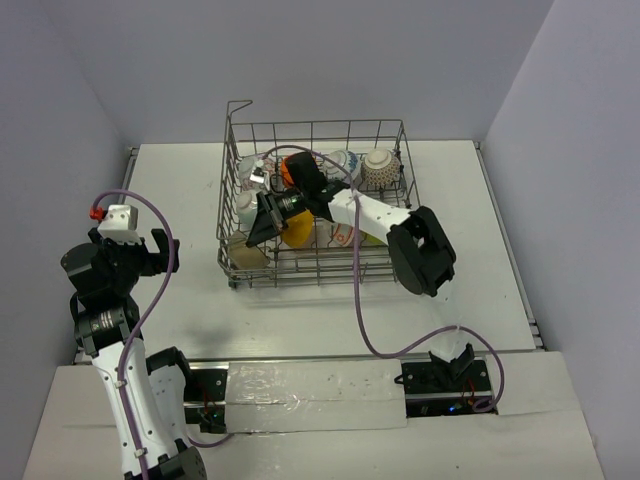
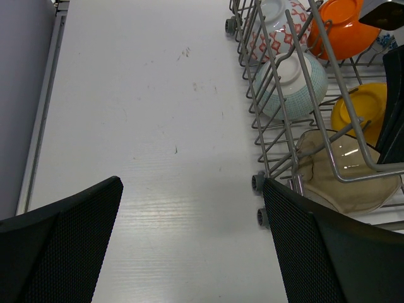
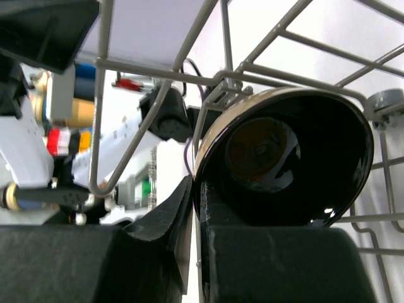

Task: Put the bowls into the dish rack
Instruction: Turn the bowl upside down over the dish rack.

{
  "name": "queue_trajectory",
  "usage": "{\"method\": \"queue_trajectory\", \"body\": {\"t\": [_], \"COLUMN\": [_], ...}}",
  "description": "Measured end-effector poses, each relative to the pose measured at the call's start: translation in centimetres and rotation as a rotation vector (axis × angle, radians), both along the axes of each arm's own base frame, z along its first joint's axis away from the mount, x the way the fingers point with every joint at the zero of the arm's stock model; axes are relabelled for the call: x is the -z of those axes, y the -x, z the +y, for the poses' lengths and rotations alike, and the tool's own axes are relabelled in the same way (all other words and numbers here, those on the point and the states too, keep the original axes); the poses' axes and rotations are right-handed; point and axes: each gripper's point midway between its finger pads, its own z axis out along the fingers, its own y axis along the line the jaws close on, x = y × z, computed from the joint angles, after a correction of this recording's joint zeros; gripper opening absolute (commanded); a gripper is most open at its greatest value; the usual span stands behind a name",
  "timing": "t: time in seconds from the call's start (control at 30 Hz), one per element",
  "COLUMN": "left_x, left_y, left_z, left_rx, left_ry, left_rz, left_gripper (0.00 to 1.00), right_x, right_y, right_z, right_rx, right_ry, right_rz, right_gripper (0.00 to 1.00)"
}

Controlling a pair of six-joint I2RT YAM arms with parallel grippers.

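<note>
**Black bowl held by its rim, inside the rack**

My right pincer point(image 3: 197, 208) is clamped across the rim of the glossy black round bowl point(image 3: 284, 158), with one finger on each side of the wall. The bowl stands on edge with its mouth toward my wrist camera. It is inside the large grey wire dish rack point(image 3: 227, 76), close against the side wires. I can't tell if it's seated between tines.

It looks glazed, so I'd treat it as rigid, slick and likely to chip on wire. A rim pinch hangs the weight off one edge, so expect it to swivel. Grip firm, lower slowly, and release only once the tines carry it.

Further in, the orange bowl point(image 2: 344, 31), yellow bowl point(image 2: 360, 107) and pale teal bowl point(image 2: 293, 85) sit racked. Beyond the rack wall, my left pincer point(image 2: 192, 184) hangs spread wide and empty over the white worktop point(image 2: 158, 95), just beside the rack.
</note>
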Motion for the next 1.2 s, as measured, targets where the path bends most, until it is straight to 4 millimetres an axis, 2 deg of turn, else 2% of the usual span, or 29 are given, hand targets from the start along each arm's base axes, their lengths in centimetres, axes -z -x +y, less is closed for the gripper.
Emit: {"method": "queue_trajectory", "body": {"t": [0.13, 0.3, 0.43, 0.6, 0.8, 1.07, 1.2], "left_x": [0.0, 0.1, 0.2, 0.3, 0.4, 0.6, 0.7], "left_y": [0.0, -0.1, -0.1, -0.2, -0.2, -0.3, -0.4], "left_z": [0.0, 0.0, 0.1, 0.1, 0.1, 0.2, 0.3], "left_rx": [0.000, -0.001, 0.000, -0.001, -0.001, -0.002, -0.005], "left_ry": [0.000, 0.002, 0.005, 0.006, 0.009, 0.012, 0.013], "left_rz": [0.000, 0.004, 0.010, 0.013, 0.019, 0.026, 0.028], "left_gripper": [0.99, 0.99, 0.99, 0.99, 0.99, 0.99, 0.99], "right_x": [-0.2, -0.6, -0.5, -0.4, -0.9, -3.6, -3.8], "right_y": [-0.4, -2.4, -3.4, -4.3, -3.8, -3.2, -2.8], "right_z": [-0.6, -1.7, -3.0, -3.8, -4.1, -4.0, -4.0], "right_rx": [0.055, 0.150, 0.227, 0.278, 0.307, 0.294, 0.296], "right_ry": [-0.016, -0.029, -0.023, -0.048, -0.130, -0.243, -0.264], "right_rz": [0.020, 0.017, 0.032, 0.087, 0.179, 0.230, 0.249], "right_gripper": [0.00, 0.00, 0.00, 0.00, 0.00, 0.00, 0.00]}}
